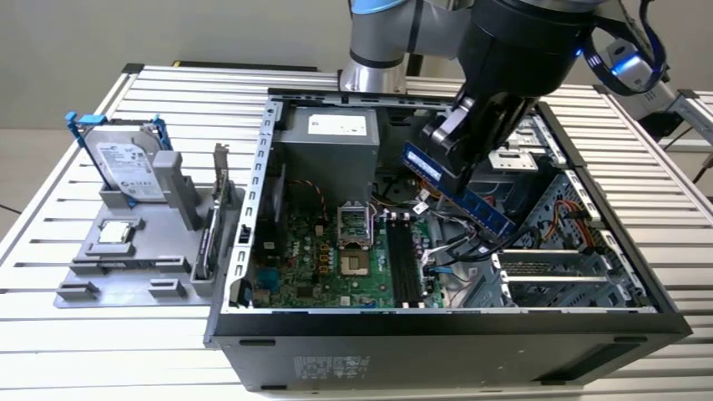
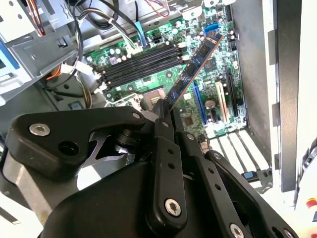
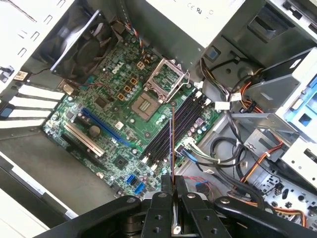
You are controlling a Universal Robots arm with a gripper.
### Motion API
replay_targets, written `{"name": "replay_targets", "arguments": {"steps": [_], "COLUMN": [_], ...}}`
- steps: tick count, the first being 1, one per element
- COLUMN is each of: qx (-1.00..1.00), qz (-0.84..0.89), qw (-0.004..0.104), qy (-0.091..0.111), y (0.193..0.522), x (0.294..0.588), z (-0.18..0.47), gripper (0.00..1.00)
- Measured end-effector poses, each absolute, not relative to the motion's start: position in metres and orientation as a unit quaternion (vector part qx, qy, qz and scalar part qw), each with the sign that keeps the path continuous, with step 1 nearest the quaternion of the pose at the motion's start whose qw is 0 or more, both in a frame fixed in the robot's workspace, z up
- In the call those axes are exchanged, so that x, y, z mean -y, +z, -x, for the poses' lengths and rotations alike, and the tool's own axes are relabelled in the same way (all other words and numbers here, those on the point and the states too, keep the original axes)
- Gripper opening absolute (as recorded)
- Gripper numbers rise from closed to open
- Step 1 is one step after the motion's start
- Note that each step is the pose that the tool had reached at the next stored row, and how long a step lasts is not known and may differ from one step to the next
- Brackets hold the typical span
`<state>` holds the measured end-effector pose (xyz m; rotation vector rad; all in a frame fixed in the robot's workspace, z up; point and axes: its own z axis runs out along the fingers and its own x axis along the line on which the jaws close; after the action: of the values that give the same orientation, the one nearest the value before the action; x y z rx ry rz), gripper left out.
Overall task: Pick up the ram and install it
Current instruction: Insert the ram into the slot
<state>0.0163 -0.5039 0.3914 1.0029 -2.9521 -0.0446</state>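
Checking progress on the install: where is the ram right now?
In the exterior view the ram is clamped in the hand, held tilted in the air over the open computer case, above the motherboard's black slots and not seated in them.

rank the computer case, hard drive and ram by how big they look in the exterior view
computer case
hard drive
ram, a thin stick partly behind the gripper, so that last pair is unsure
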Motion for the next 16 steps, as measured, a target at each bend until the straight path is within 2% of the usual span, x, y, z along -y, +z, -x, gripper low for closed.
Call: {"name": "replay_targets", "arguments": {"steps": [16], "qx": [0.957], "qz": [-0.291], "qw": [0.011], "qy": [-0.015], "y": [0.3914], "x": [0.5039], "z": [-0.0163], "gripper": [0.0]}}
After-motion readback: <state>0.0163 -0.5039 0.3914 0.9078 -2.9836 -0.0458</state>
